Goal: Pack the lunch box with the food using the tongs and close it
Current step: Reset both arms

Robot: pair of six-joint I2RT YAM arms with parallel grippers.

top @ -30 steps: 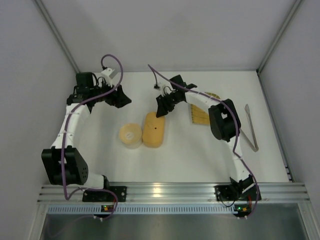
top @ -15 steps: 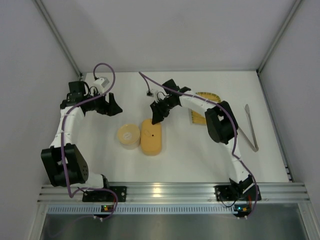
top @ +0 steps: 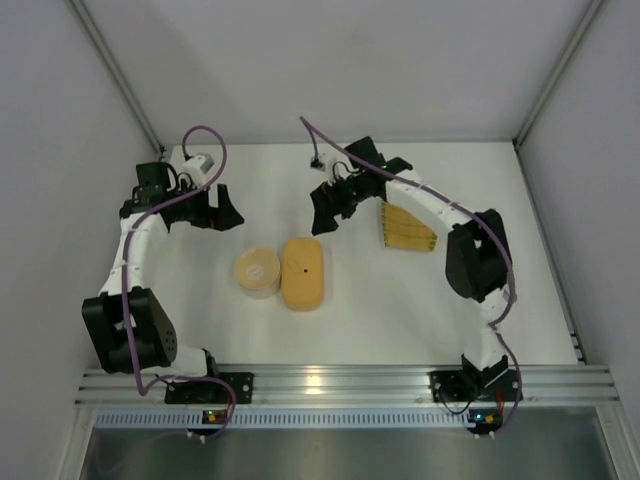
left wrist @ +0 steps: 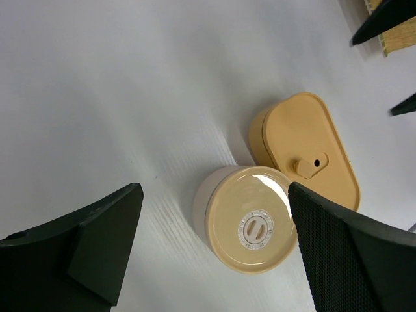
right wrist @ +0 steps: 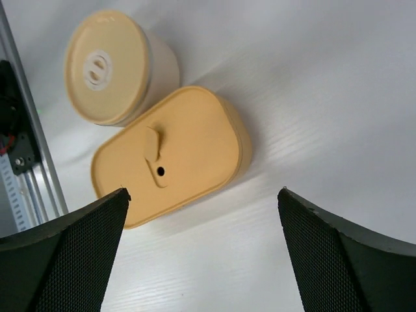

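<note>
Starting at your left pincer (top: pixel 217 210), the jaws are spread wide with nothing between them. It hangs over the far left of the desk (top: pixel 380 310), well apart from the containers. Your right pincer (top: pixel 332 210) is also spread and empty, poised just beyond the far end of the lunch box (top: pixel 302 272).

The box lies near the middle of the desk with its flat lid on. The round tin (top: pixel 257 270) stands just beside it on its left, also lidded, and so close that I cannot tell whether the two touch.

Expect the box to be light, stiff and rather slick. It is smooth plastic with rounded ends, so a hold on the ends would probably slide off. Take it across the narrow width, on the straighter long sides.

To lift the lid, you will likely do best pinching its rim while the other pincer steadies the base. The small tab beside the hole on top looks too slight to trust. The tin looks just as smooth, so grip it across the wall below the lid.

Further out, the woven tray (top: pixel 405 228) lies to the right, partly under your right arm. I cannot make out the tongs or the food in any view. They may be hidden behind that arm, so find them before you commit.
</note>
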